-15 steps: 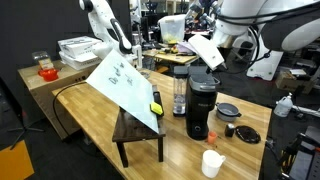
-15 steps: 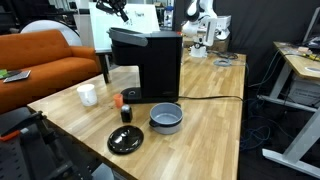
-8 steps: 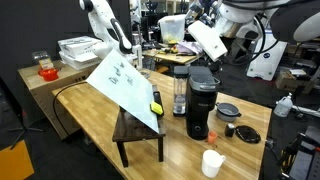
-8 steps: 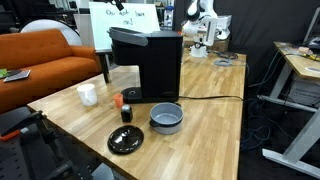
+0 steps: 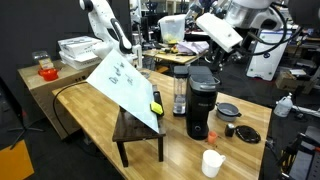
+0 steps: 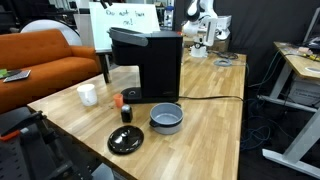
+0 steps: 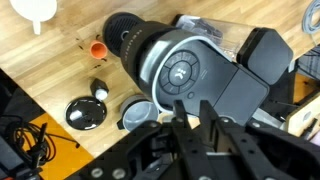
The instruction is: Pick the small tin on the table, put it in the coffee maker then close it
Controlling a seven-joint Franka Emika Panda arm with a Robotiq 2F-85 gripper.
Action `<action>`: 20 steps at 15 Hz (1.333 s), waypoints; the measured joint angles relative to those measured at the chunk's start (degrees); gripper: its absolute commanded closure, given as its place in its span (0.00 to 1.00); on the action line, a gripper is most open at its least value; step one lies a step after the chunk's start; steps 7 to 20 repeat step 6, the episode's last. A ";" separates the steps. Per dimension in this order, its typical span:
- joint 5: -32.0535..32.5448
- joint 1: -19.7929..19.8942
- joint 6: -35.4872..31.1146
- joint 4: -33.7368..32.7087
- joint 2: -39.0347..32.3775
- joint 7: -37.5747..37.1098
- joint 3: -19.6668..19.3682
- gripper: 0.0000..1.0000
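The black coffee maker (image 5: pixel 203 100) stands on the wooden table (image 5: pixel 180 150), and its rounded top faces up in both exterior views (image 6: pixel 148 62). The wrist view looks down on its top (image 7: pixel 185 72). A small dark tin (image 6: pixel 126 113) stands on the table beside the machine, next to a small orange-red piece (image 6: pixel 118 99). It also shows in the wrist view (image 7: pixel 98 90). My gripper (image 5: pixel 222 48) hangs high above the coffee maker. Its fingers (image 7: pixel 193 115) are close together with nothing between them.
A white cup (image 6: pixel 88 94), a grey bowl (image 6: pixel 166 117) and a flat black disc (image 6: pixel 126 140) lie near the tin. A clear jar (image 5: pixel 180 94) stands beside the machine. A dark stool (image 5: pixel 138 135) carries a leaning white board (image 5: pixel 125 85).
The arm has swung higher and sideways above the coffee maker. The gripper is still near the top of the exterior view that showed it earlier. The tin has not moved.
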State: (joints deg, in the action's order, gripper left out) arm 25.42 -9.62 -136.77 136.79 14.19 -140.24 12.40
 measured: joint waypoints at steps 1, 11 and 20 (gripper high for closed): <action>-4.33 -0.02 0.78 0.80 1.94 3.26 -0.18 0.66; -11.90 -0.06 2.32 3.81 8.15 10.00 -1.19 0.47; -11.90 -0.06 2.32 3.81 8.15 10.00 -1.19 0.47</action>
